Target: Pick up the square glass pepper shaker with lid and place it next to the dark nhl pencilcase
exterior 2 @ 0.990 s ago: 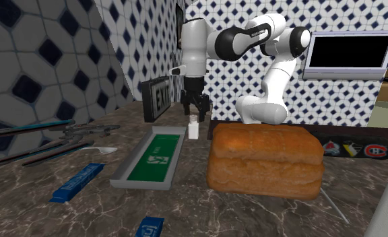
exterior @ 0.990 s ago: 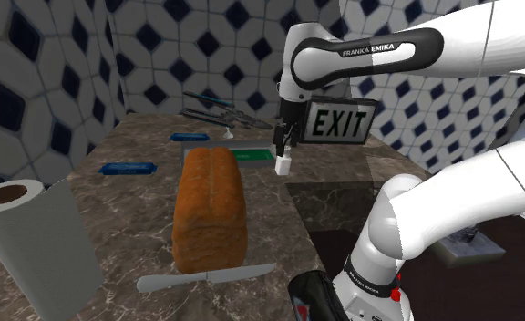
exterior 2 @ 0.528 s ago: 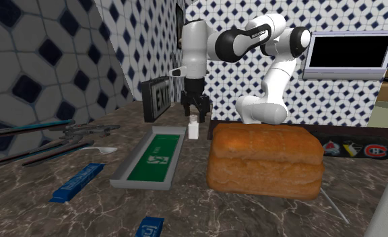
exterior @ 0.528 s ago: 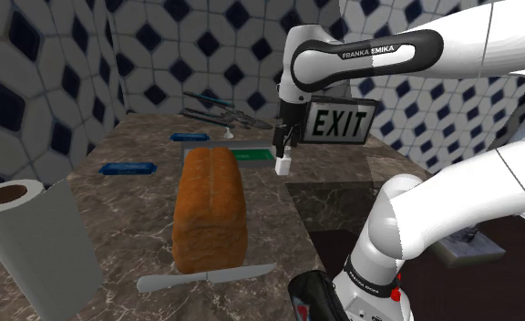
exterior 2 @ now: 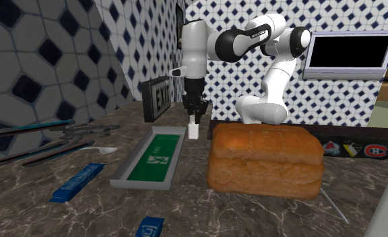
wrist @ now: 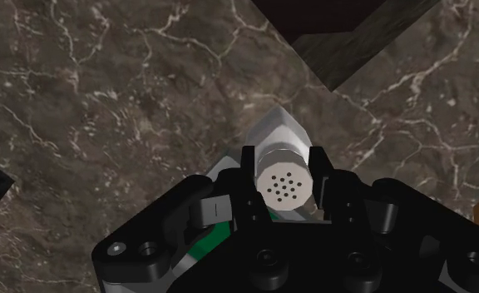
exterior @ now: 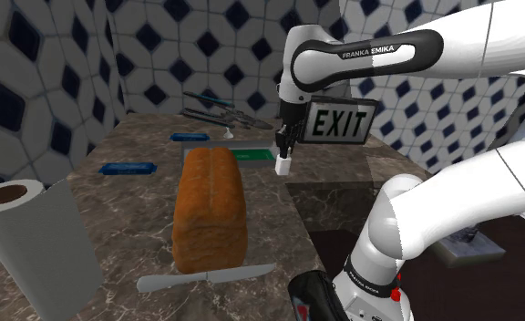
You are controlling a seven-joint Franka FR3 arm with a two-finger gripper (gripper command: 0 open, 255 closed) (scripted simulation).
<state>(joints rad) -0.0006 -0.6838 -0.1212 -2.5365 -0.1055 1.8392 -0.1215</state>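
The pepper shaker is small, pale and square with a perforated round lid. It stands on the marble counter beside the end of a grey tray. My black gripper comes straight down over it. In the wrist view both fingers press against the lid's sides, so the gripper is shut on the shaker. The dark pencil case with team logos lies behind the bread loaf at the second exterior view's right, well away from the gripper.
A big bread loaf lies close by the shaker, with a knife at its near end. An EXIT sign stands just behind the gripper. A paper towel roll, blue packets and long utensils occupy the counter's left side in the shoulder view.
The fingers stood apart around the shaker's top before; now they have closed onto its lid. The arm and the shaker have not visibly shifted.
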